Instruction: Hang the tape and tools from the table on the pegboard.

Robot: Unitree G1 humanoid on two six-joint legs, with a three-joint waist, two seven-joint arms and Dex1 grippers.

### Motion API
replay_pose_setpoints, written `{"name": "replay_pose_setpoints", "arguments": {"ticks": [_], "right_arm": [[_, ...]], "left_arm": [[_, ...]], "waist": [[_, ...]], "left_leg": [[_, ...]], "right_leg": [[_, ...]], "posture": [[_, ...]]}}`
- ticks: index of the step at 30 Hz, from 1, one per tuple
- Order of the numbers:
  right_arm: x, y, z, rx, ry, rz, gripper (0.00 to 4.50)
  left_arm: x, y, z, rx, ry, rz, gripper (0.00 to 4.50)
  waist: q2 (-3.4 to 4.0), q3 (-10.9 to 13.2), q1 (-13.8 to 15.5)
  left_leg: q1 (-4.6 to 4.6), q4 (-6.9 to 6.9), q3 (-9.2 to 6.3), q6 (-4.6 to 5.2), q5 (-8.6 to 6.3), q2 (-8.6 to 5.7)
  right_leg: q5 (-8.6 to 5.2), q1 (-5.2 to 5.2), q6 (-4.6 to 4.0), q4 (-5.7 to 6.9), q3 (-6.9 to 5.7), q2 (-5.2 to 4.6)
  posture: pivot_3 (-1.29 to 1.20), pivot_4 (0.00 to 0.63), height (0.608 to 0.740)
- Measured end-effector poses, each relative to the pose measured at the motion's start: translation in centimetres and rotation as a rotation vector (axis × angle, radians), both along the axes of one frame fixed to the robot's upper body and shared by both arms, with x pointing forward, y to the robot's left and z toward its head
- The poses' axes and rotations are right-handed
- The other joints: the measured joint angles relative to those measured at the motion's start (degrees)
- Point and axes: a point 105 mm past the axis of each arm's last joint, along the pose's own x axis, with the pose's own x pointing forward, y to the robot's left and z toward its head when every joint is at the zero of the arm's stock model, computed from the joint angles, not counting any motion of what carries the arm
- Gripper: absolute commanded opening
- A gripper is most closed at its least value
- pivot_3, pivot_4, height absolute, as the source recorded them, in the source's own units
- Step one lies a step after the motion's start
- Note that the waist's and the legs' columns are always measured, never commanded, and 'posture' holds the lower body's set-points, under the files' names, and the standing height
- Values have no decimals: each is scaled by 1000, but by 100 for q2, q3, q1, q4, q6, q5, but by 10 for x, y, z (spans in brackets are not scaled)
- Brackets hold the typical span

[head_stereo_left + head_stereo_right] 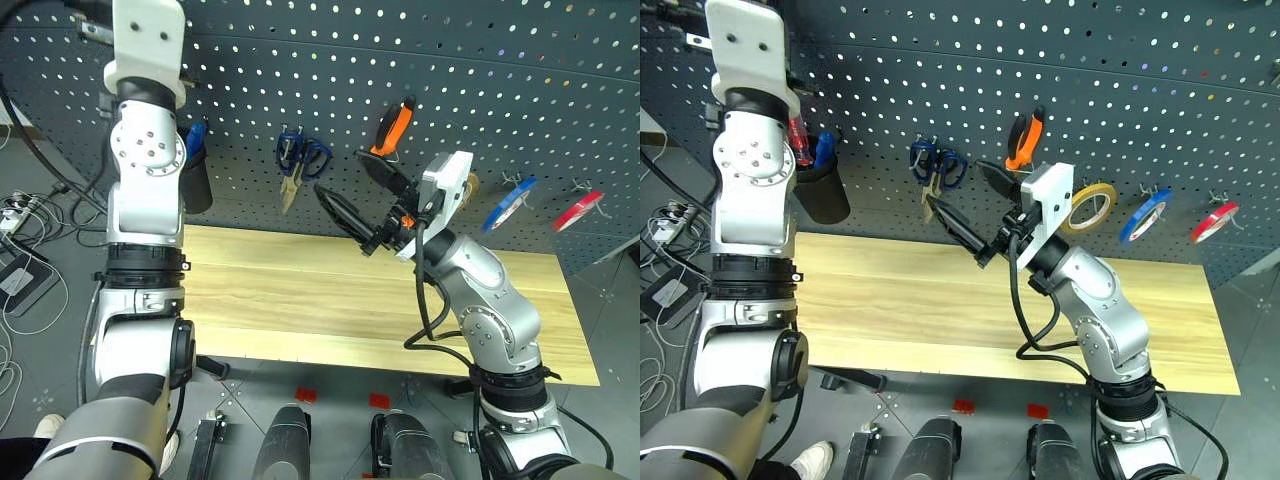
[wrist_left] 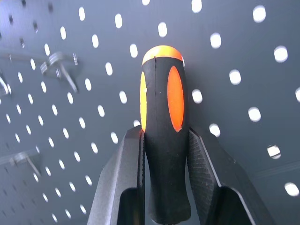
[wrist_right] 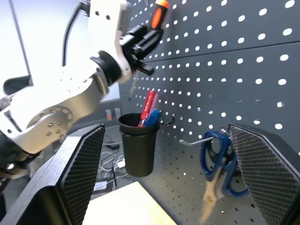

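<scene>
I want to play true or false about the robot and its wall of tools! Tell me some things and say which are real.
1. The left gripper is holding the orange-and-black screwdriver. True.
2. The blue-handled scissors are lying on the table. False: they hang from a hook on the pegboard.
3. The right gripper is open with nothing in it. True.
4. The blue roll of tape hangs between the yellow roll and the red roll. True.
5. The black cup is empty. False: red and blue things stick out of it.
</scene>
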Motion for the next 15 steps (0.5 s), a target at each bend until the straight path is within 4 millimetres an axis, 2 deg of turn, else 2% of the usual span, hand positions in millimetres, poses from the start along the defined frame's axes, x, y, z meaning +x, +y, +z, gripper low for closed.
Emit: {"name": "replay_pose_setpoints", "arguments": {"ticks": [4, 9, 15], "right_arm": [[0, 0, -2, -15, 1, 4, 4500], [-1, 1, -5, -28, 6, 6, 4500], [0, 0, -6, -34, 9, 2, 4500]], "left_arm": [[3, 7, -24, -24, 42, 11, 904], [0, 24, -43, -73, 80, 52, 904], [-6, 25, -62, -100, 120, 58, 904]], "waist": [[0, 0, -7], [0, 0, -8], [0, 0, -10]], "left_leg": [[0, 2, 0, 0, 0, 0], [1, 3, -1, 1, -1, 0], [6, 1, -1, 1, -1, 1]], "right_leg": [[0, -4, 0, 9, 0, 0], [0, -3, 0, 13, -1, 0], [0, -2, 0, 16, 0, 0]], "posture": [[175, 184, 740], [180, 192, 740], [190, 198, 740]]}}
